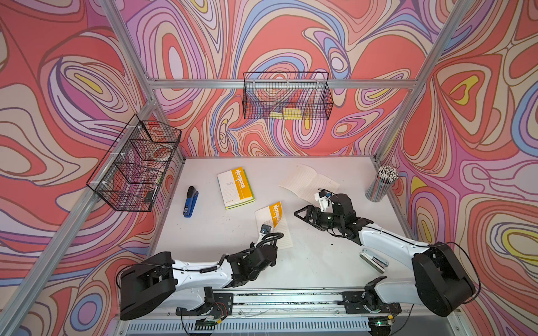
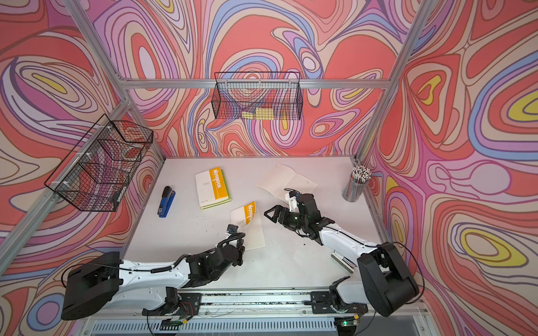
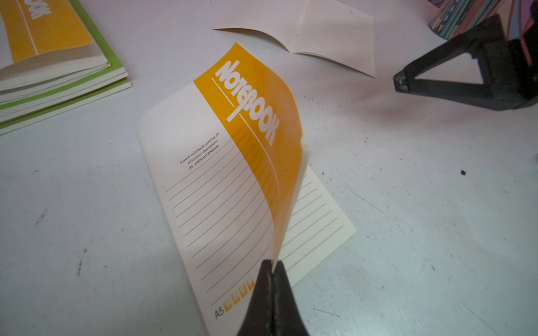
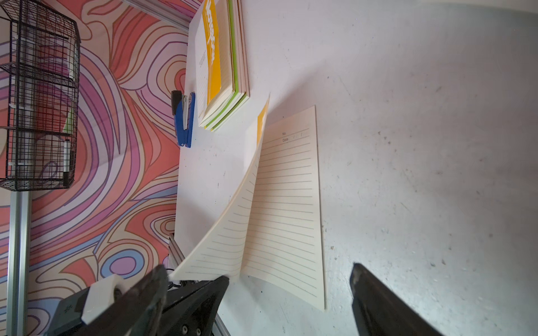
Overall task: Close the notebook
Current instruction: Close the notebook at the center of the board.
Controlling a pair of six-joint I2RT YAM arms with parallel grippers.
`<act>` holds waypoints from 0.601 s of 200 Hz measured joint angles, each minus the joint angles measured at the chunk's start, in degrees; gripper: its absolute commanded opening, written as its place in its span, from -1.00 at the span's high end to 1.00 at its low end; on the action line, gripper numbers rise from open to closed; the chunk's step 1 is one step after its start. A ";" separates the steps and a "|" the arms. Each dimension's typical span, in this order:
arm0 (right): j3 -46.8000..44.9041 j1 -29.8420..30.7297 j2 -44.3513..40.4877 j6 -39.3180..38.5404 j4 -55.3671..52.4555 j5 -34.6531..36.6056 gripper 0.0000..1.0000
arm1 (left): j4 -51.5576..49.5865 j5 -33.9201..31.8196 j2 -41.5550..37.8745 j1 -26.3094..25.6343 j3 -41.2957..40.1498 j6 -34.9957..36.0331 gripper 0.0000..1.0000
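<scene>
A notebook [image 1: 281, 237] lies open in the middle of the table, its lined page [image 3: 314, 215] flat on the surface. Its white and orange cover [image 3: 233, 163] stands lifted and curved over that page, also seen in a top view [image 2: 247, 213]. My left gripper [image 3: 272, 266] is shut on the cover's near edge, pinching it between both fingertips. My right gripper [image 4: 289, 279] hangs open just to the right of the notebook [image 4: 285, 203], holding nothing; in a top view this gripper [image 1: 301, 214] points left toward the cover.
A second notebook [image 1: 308, 181] lies open at the back right. A stack of closed notebooks [image 1: 235, 187] and a blue stapler [image 1: 190, 201] lie at the back left. A pencil cup [image 1: 381, 183] stands at the right edge. Wire baskets [image 1: 286, 96] hang on the walls.
</scene>
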 measured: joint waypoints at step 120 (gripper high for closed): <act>3.89 0.04 6.34 0.55 2.69 -2.78 -0.97 | -0.72 9.73 4.79 0.00 2.86 7.74 1.00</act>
